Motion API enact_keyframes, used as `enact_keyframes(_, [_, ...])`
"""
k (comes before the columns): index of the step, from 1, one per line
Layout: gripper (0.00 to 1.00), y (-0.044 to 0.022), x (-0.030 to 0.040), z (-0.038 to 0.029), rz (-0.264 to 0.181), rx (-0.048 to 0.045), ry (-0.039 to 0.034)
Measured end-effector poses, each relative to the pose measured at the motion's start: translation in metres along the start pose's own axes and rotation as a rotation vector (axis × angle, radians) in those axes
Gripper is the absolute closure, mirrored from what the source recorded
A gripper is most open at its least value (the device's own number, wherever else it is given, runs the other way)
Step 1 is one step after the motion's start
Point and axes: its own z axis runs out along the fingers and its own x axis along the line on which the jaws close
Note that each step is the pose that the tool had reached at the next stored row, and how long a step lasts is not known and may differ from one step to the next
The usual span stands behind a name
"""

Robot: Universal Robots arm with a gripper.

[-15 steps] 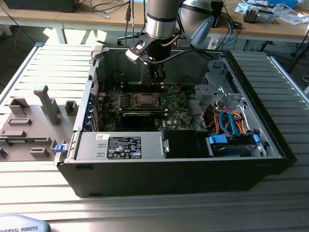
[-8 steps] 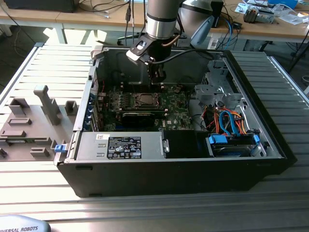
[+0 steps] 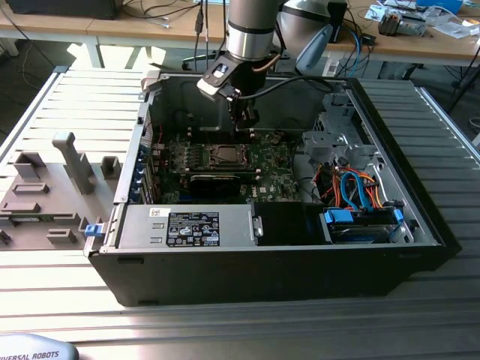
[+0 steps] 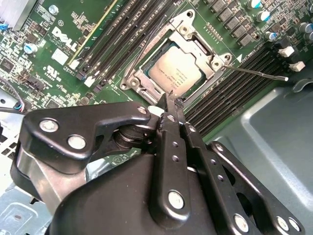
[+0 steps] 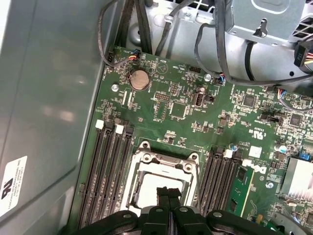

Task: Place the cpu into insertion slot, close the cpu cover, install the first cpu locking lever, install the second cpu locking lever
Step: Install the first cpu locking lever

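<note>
1. Gripper [image 4: 170, 101] fingers clenched tight, nothing between them.
2. The cpu [image 4: 178, 71] lies just beyond the tips, flat under the lowered cpu cover [image 4: 193, 28].
3. A thin locking lever [image 4: 259, 74] juts away beside them.

Robotics lab or workshop, by the look of it. Shown by a robot arm [image 3: 251, 26] over an opened PC case [image 3: 262, 277] on a ribbed metal table [image 3: 75, 97], grey jigs [image 3: 45, 202] laid out beside, wooden desks [image 3: 112, 28] behind, strewn with cables [image 3: 161, 11] and parts.
</note>
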Motion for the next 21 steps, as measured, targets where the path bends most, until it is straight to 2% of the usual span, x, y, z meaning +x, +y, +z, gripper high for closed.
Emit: enact_keyframes(21, [0.89, 0.0, 0.0, 0.0, -0.079, -0.0035, -0.0035])
